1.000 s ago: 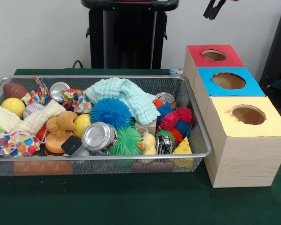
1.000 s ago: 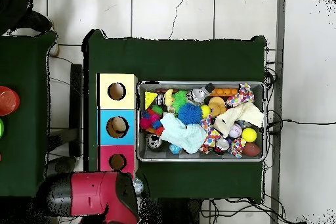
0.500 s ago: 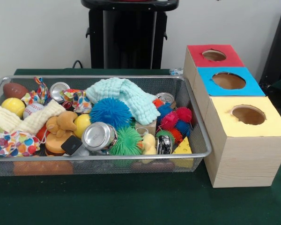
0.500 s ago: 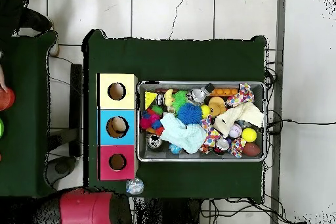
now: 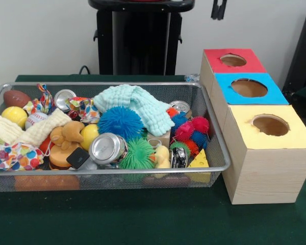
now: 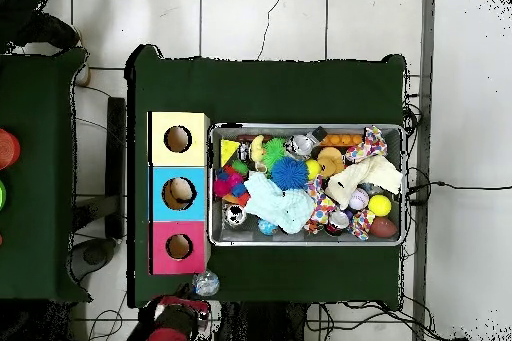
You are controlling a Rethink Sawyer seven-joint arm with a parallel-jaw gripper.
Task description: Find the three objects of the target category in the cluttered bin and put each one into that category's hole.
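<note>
Gripper [image 5: 218, 10]: at top edge above red box [image 5: 233, 60]; closed, holding nothing. Risk: wire bin [image 5: 214, 133] clutter hides targets, causing wrong pick.

No readable text, labels, brands or numbers anywhere in either view.

The three boxes carry plain colour only: the red box [image 5: 233, 60] just below the gripper [image 5: 219, 10], the blue box [image 5: 249, 88] next out from it, the yellow box [image 5: 269, 127] farthest from it, none with a printed word or sign. The cans in the wire bin [image 5: 112, 172], down and off to one side of the gripper, such as the can [image 5: 107, 148] lying on its side, show bare metal ends with no legible brand. The white baseball [image 5: 35, 119] shows stitching but no lettering that can be made out.
</note>
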